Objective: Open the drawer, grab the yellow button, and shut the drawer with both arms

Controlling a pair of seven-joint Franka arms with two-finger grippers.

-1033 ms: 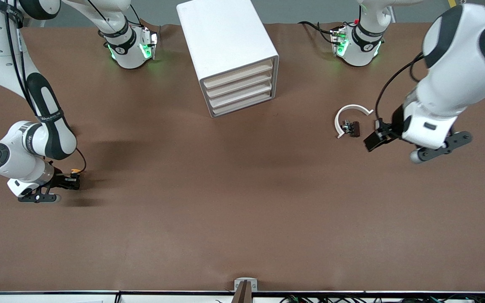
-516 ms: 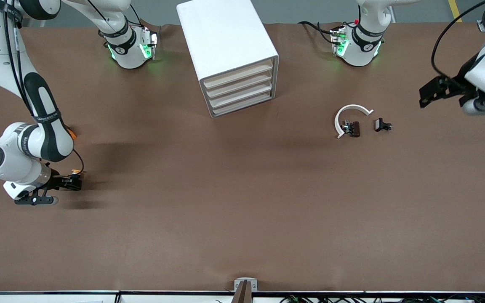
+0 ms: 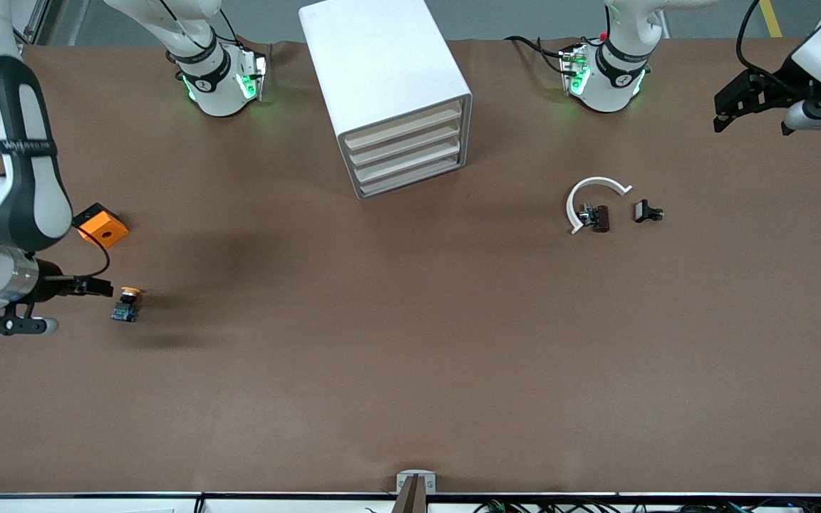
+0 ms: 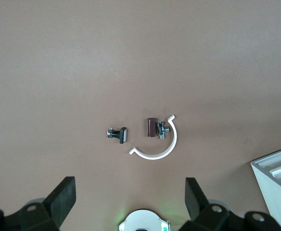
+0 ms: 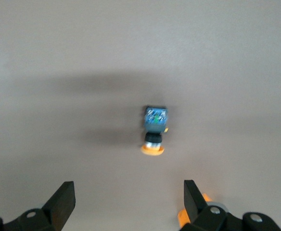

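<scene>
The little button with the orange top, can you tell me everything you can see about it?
The button is tiny, with a round flat orange cap, a short silvery neck and a dark boxy body that looks bluish in the right wrist view. It looks like plastic with a bit of metal. It lies tipped on its side on the brown table, at the right arm's end, nearer the front camera than the orange block. Nothing holds it: the right end effector is well above it, open, not touching.

Cut off at the edges and too small to read

The left gripper (image 3: 738,107) sits by the front view's edge, its arm cropped; the right arm covers a corner of the orange block (image 3: 102,226); the cabinet (image 4: 277,180) shows only a corner in the left wrist view.
</scene>
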